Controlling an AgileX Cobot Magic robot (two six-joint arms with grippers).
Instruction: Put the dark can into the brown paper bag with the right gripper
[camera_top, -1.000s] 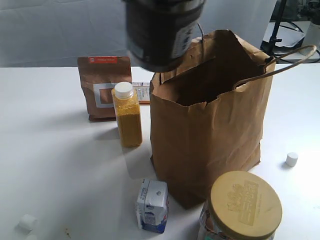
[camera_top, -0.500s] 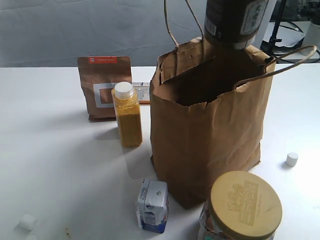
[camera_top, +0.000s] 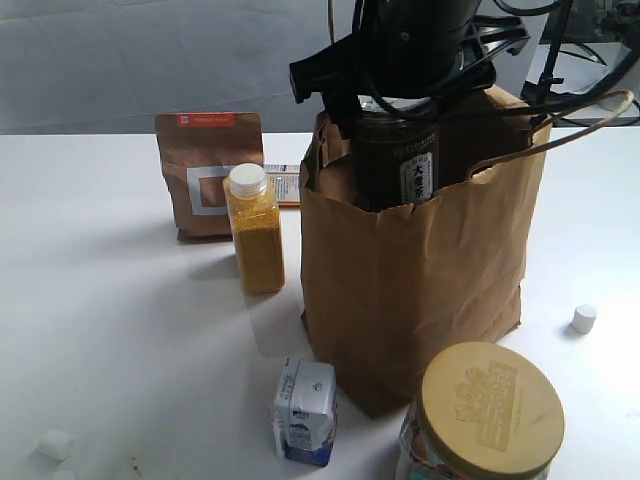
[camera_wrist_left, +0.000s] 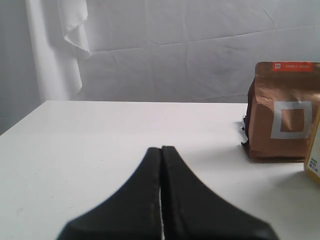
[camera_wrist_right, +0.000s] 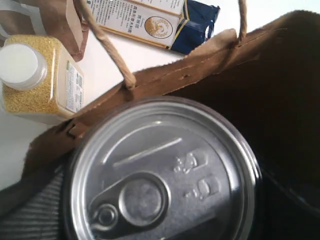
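Note:
The brown paper bag (camera_top: 420, 270) stands open in the middle of the table. The dark can (camera_top: 398, 165) hangs upright in the bag's mouth, its lower part hidden behind the front wall and its white label showing. My right gripper (camera_top: 398, 105) comes down from above and is shut on the can. In the right wrist view the silver pull-tab lid of the can (camera_wrist_right: 162, 172) fills the frame, with the bag's rim (camera_wrist_right: 165, 75) and dark inside around it. My left gripper (camera_wrist_left: 161, 150) is shut on nothing, well above the table to the left of the pouch.
Left of the bag stand a brown pouch with an orange label (camera_top: 208, 172) and a yellow grain bottle (camera_top: 255, 235). A small carton (camera_top: 304, 410) and a jar with a tan lid (camera_top: 488, 410) sit in front. White caps (camera_top: 583, 318) lie about.
The can was carried from the upper left to above the bag's opening, then lowered into the bag's mouth, with the right arm now in view above it.

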